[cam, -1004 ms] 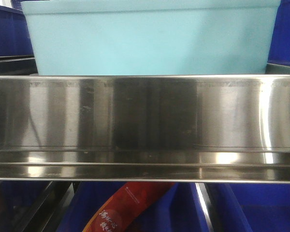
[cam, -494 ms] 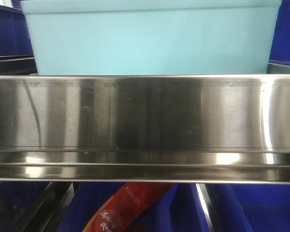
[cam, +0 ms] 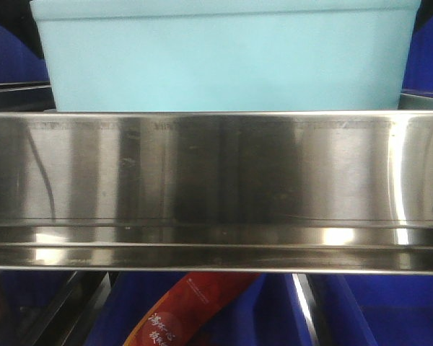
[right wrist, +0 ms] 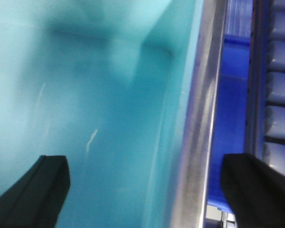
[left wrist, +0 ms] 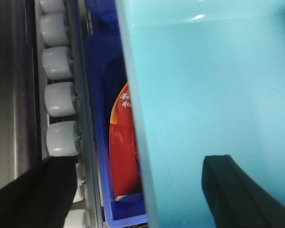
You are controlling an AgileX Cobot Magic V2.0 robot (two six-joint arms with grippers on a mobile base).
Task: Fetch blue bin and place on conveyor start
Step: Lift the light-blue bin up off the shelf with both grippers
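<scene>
The blue bin (cam: 224,61), a pale aqua tub, stands on the upper shelf behind the steel rail (cam: 216,173). My left gripper (left wrist: 137,190) is open and straddles the bin's left wall (left wrist: 142,142): one black finger (left wrist: 242,194) is inside the bin and the other (left wrist: 33,194) is outside. My right gripper (right wrist: 147,190) is open and straddles the bin's right wall (right wrist: 194,142), with one finger (right wrist: 38,185) inside and one (right wrist: 261,190) outside. Both grippers show in part in the front view. The conveyor start is out of view.
Dark blue ribbed bins (cam: 14,50) flank the aqua bin. A blue bin holding a red packet (left wrist: 126,152) sits below; the packet also shows in the front view (cam: 187,310). Grey rollers (left wrist: 59,99) run along the shelf sides, also in the right wrist view (right wrist: 280,90).
The aqua bin has barely shifted. The black grippers have come in at both upper corners beside it, and a dark reflection on the rail's left part has moved.
</scene>
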